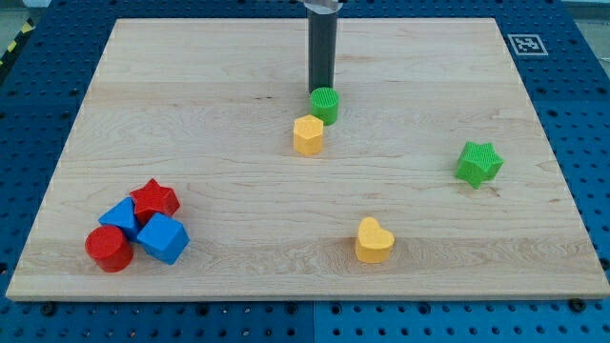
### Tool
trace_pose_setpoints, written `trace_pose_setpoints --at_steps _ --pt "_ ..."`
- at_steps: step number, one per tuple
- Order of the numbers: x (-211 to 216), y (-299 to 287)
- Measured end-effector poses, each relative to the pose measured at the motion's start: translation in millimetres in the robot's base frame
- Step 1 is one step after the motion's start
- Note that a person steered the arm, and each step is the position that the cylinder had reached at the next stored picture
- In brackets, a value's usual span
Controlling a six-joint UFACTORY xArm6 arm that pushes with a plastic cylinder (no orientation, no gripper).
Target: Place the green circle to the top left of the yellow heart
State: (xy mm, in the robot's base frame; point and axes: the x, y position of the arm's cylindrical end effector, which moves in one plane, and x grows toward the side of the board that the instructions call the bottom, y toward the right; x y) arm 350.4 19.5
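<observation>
The green circle [325, 104] sits on the wooden board [238, 143] just above the middle. The yellow heart [374, 240] lies near the view's bottom, right of centre, well below the circle. My tip [321, 89] comes down from the view's top and ends right behind the green circle, at its top edge, touching or nearly touching it. A yellow hexagon-like block [308, 135] sits against the circle's lower left.
A green star [478, 163] lies at the view's right. A cluster at the bottom left holds a red star-like block [153, 200], two blue blocks [121, 217] [162, 238] and a red cylinder [109, 249]. Blue pegboard table surrounds the board.
</observation>
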Motion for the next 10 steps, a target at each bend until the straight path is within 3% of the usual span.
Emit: trace_pose_setpoints --at_steps 3,7,10 --pt "29.3 -8.9" --pt "88.6 57.3" --pt "112.9 50.6"
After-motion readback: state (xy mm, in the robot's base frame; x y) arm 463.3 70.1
